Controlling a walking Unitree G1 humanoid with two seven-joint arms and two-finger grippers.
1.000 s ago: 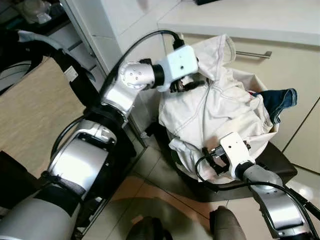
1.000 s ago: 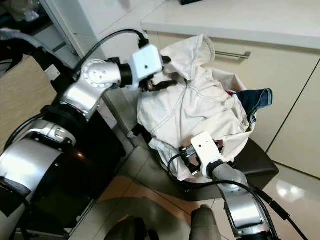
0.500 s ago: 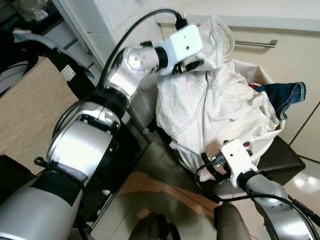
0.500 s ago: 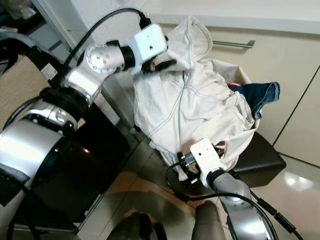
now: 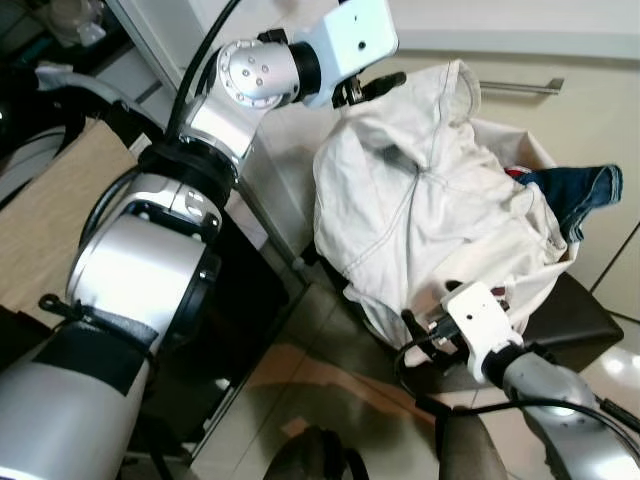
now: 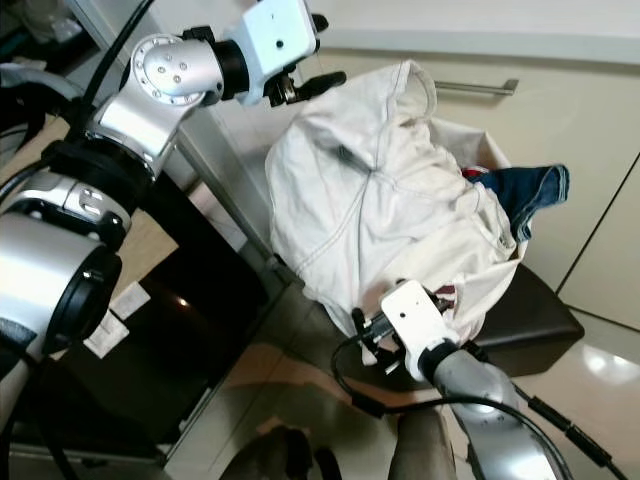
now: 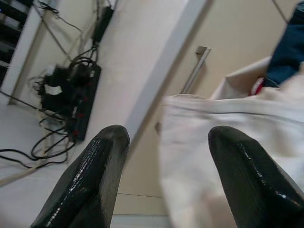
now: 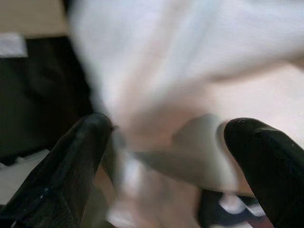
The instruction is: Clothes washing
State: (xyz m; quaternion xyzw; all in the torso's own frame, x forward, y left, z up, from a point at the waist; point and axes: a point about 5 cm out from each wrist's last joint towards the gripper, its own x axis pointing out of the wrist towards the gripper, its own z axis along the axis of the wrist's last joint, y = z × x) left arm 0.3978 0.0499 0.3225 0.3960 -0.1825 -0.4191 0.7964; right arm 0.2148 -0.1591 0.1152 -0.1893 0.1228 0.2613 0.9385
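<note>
Garment (image 5: 430, 220) beside parted left jaws

Readable text: none in any view.
Small white labels (image 6: 124, 297) on the dark panel by the floor: print too small to read.
White tag (image 5: 143, 147) on the dark strip beside the left arm: marks blurred, not legible.
White garment (image 5: 430, 215): no print or brand visible.
Blue denim (image 5: 577, 192): no label visible.
Tool housings, white: no lettering made out.
</note>
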